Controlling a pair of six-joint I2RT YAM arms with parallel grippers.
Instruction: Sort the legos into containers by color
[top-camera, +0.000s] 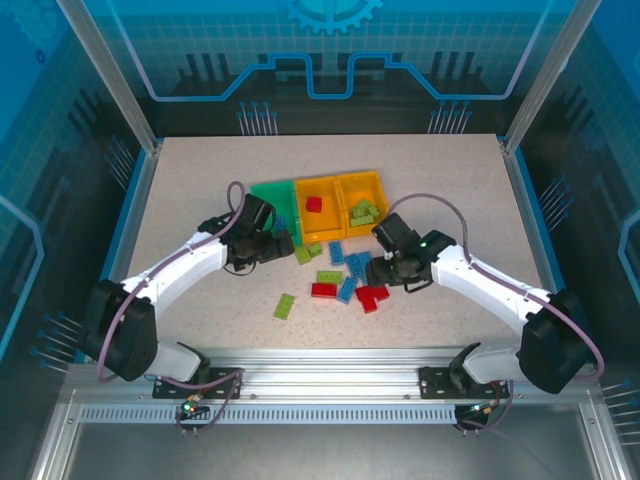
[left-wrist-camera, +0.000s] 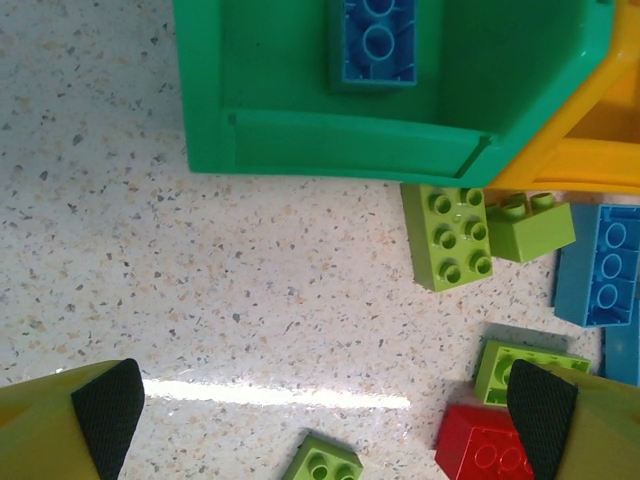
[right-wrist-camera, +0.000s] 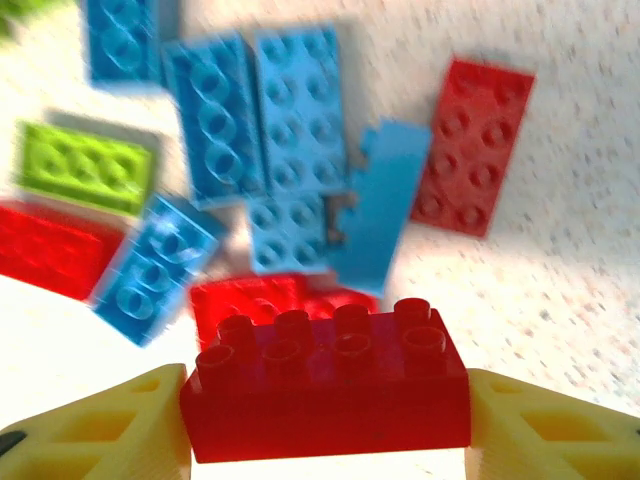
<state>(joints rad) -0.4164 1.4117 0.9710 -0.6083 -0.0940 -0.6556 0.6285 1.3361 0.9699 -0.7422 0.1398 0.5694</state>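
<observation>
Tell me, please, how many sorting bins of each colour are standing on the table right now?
Green bin: 1
Orange bins: 2
Total: 3

Green bin (top-camera: 272, 200) and two orange bins (top-camera: 330, 222) lined up in a row, blue brick (left-wrist-camera: 377, 40) in the green one, red piece (top-camera: 314, 204) in the middle, lime pieces (top-camera: 364, 212) in the right, loose blue, red and lime legos (top-camera: 323, 290) scattered in front, one red brick (right-wrist-camera: 328, 385) held level above them, studs sideways
</observation>
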